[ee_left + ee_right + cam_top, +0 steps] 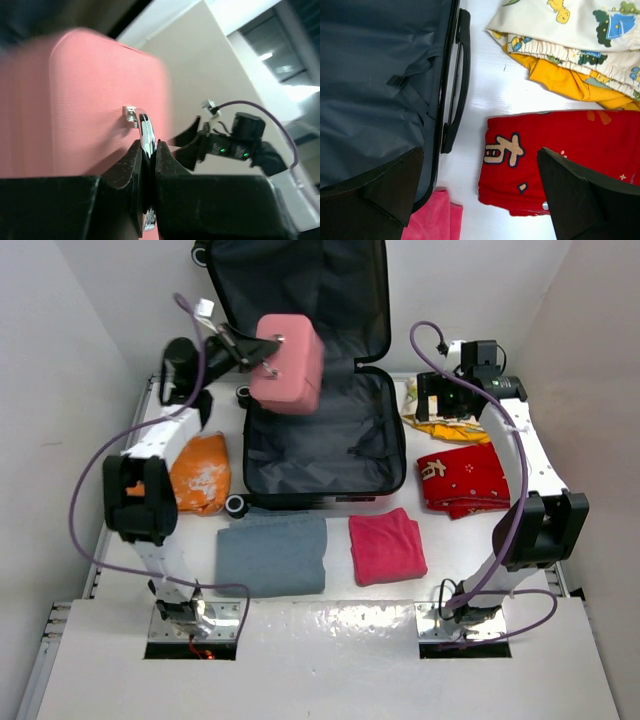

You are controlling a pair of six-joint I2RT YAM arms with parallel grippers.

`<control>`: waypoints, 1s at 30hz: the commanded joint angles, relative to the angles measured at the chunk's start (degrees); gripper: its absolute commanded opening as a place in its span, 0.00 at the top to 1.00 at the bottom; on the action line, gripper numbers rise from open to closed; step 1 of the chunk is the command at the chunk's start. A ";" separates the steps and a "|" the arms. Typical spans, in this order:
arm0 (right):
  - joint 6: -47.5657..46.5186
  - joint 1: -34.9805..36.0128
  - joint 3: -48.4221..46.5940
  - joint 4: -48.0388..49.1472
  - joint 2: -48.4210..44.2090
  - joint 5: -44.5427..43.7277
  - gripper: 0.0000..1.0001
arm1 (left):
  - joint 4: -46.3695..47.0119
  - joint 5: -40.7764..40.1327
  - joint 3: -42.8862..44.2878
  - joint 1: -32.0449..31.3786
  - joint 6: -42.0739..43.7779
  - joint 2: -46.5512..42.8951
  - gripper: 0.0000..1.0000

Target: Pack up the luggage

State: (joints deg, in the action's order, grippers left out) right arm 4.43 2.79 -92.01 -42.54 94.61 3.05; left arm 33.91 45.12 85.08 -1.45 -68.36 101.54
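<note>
The luggage [330, 445] lies open on the table with its dark grey lining up and its lid [300, 285] standing at the back. My left gripper [258, 348] is shut on the metal handle [144, 127] of a pink box-shaped case [290, 363] and holds it in the air above the luggage's left rear part. In the left wrist view the gripper [148, 146] pinches the handle against the pink case [85, 105]. My right gripper [440, 398] is open and empty; in its wrist view it [480, 152] hovers between the luggage's lining [375, 90] and a red garment [560, 155].
A red garment [462, 478] and dinosaur-print and yellow clothes [440, 425] lie right of the luggage. A pink-red towel [386, 546] and a folded grey-blue cloth [272, 553] lie in front of it. An orange bag [200, 472] lies at the left. The luggage's side handle [457, 85] faces right.
</note>
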 commanded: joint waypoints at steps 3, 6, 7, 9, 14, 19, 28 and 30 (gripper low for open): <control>1.81 -1.12 1.04 0.10 -2.32 2.05 0.06 | 25.59 -5.65 3.08 -9.16 -16.90 3.56 1.00; 2.52 -2.43 1.39 0.09 -2.23 2.66 0.06 | 27.17 -8.20 4.30 -11.72 -17.42 6.73 1.00; 2.78 -2.44 2.09 0.01 -2.23 3.01 0.06 | 27.17 -8.99 5.09 -13.21 -17.42 8.83 1.00; 4.18 -4.35 2.44 0.36 -2.06 4.93 0.06 | 28.04 -10.75 6.66 -14.80 -18.21 10.95 1.00; 8.31 -6.65 3.76 0.27 -0.66 9.52 0.06 | 31.03 -13.83 8.44 -21.65 -24.96 16.49 1.00; 8.32 -6.83 2.54 -0.26 1.19 10.75 0.07 | 33.86 -15.24 4.33 -22.20 -27.53 22.99 1.00; 9.02 -6.83 1.57 0.27 3.21 11.19 0.07 | 24.29 -13.93 -4.92 -12.53 -21.74 29.51 1.00; 9.11 -6.83 0.96 0.44 3.48 11.63 0.07 | 21.13 -13.92 -4.92 -10.16 -19.72 29.51 1.00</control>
State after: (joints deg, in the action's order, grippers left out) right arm 12.47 -4.21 -88.36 -43.40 98.24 13.43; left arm 59.42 33.23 80.86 -14.57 -94.56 130.80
